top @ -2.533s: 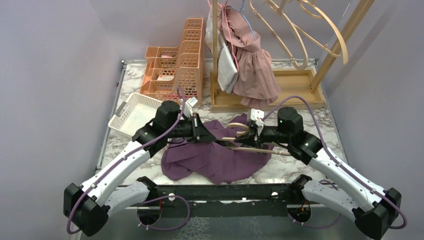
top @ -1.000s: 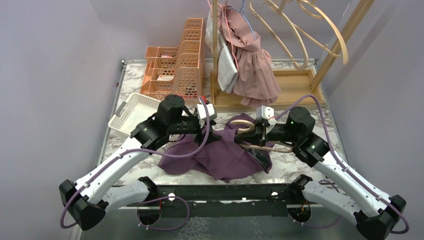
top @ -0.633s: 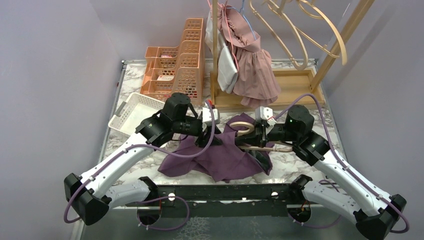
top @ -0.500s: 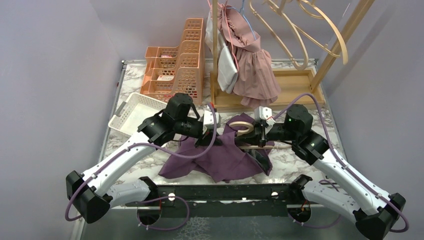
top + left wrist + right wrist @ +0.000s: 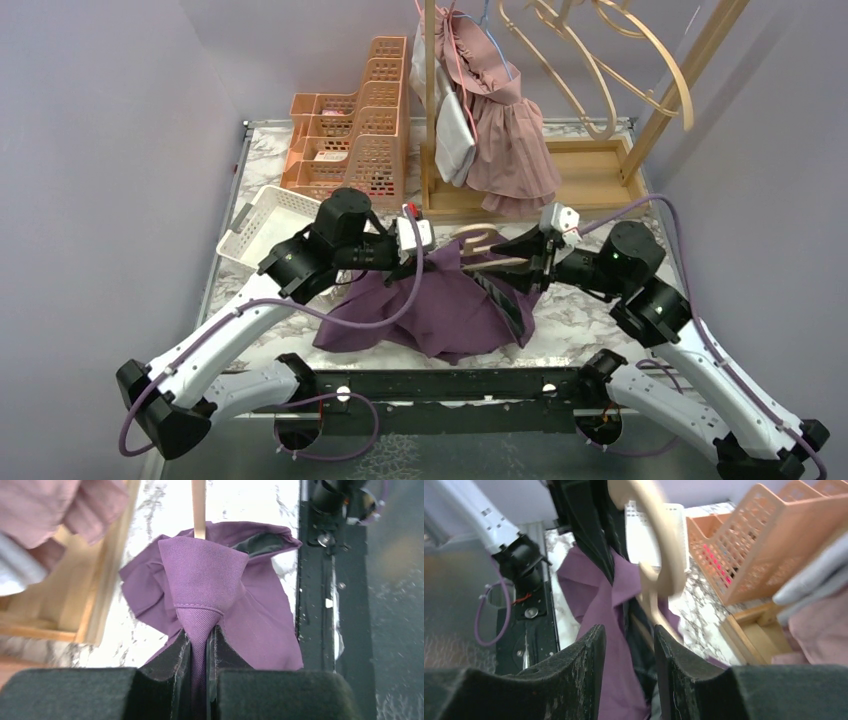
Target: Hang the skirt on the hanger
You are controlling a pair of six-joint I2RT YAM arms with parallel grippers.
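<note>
The purple skirt (image 5: 440,312) lies bunched on the marble table between the arms, with its upper part lifted. My left gripper (image 5: 438,264) is shut on a fold of the skirt's edge, which shows pinched between the jaws in the left wrist view (image 5: 200,580). The wooden hanger (image 5: 488,262) is raised above the table, its end inside the skirt. My right gripper (image 5: 528,262) is opening at the hanger, and the hanger's hook (image 5: 659,555) curves up in front of its jaws. Purple cloth (image 5: 594,600) and dark lining sit beyond the right fingers (image 5: 584,670).
Orange stacked baskets (image 5: 355,130) and a white basket (image 5: 270,225) stand at the back left. A wooden rack with a tray base (image 5: 570,175) holds a pink dress (image 5: 505,135) and spare hangers (image 5: 600,50). A black rail (image 5: 450,385) runs along the front edge.
Both grippers have risen and the right arm has drawn back to the right, lifting the hanger. The skirt's upper part has been pulled up with it.
</note>
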